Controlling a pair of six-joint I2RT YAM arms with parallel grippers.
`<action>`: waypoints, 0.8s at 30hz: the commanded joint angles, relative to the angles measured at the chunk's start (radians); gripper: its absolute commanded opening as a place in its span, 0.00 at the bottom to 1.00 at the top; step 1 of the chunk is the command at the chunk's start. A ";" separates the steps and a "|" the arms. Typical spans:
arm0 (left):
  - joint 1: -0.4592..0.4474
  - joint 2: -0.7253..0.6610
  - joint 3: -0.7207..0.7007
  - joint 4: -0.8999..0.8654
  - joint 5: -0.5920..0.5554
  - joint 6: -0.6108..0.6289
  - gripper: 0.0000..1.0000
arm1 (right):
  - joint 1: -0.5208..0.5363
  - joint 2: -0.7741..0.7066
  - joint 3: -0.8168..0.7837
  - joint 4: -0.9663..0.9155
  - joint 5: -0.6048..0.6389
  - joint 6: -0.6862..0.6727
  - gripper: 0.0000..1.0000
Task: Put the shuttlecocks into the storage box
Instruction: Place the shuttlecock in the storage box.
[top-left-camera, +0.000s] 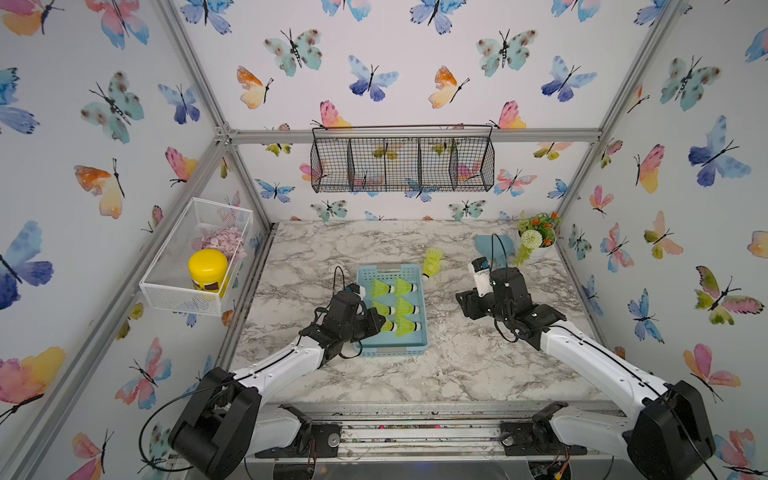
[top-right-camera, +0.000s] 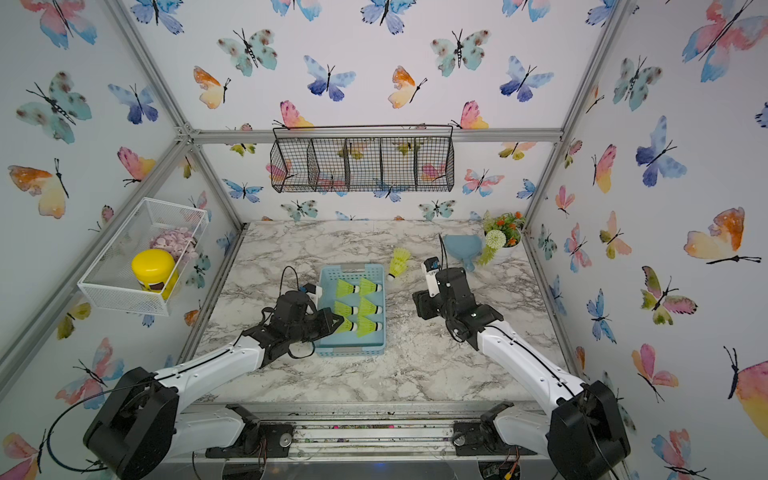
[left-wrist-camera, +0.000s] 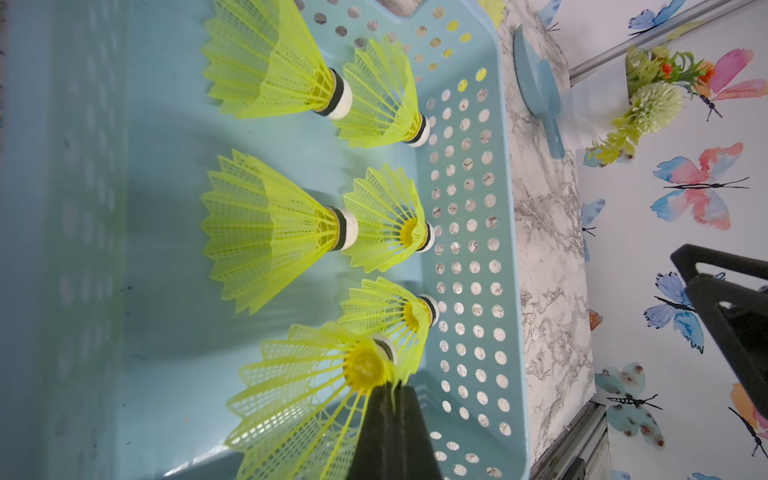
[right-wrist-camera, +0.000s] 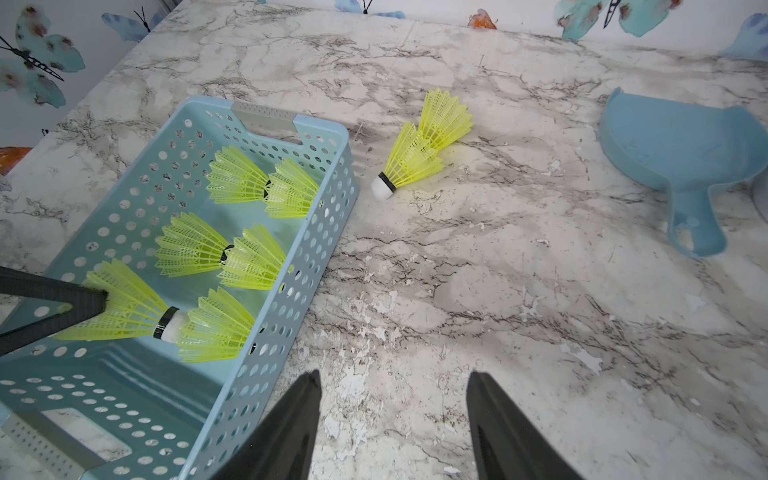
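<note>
Your left gripper (left-wrist-camera: 393, 392) has its jaws clamped on the skirt of a shuttlecock (right-wrist-camera: 124, 303) inside the storage box (top-left-camera: 390, 272) beside five others (top-left-camera: 403, 286), a nested pair (top-left-camera: 432, 262) lies on the worktop (top-left-camera: 457, 365) just beyond the box's far right corner, and your right gripper (right-wrist-camera: 393, 374) hovers there, jaws apart and empty.

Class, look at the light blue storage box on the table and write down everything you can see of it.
The storage box is a shallow, rectangular, light blue basket, seemingly plastic, with a solid floor, walls pierced by round holes and a cut-out handle at each short end. It sits flat on the marble table, open-topped. Six shuttlecocks lie inside in three pairs. The left end effector reaches in, shut on the skirt of the front left shuttlecock.
</note>
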 joint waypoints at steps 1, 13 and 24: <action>-0.005 0.021 -0.010 0.036 -0.001 -0.012 0.00 | 0.004 0.012 -0.008 0.013 -0.016 0.003 0.63; -0.005 0.060 -0.022 0.088 0.013 -0.027 0.00 | 0.004 0.023 -0.004 0.012 -0.018 -0.002 0.63; -0.005 0.094 -0.025 0.095 -0.001 -0.019 0.05 | 0.004 0.025 -0.006 0.013 -0.021 -0.002 0.63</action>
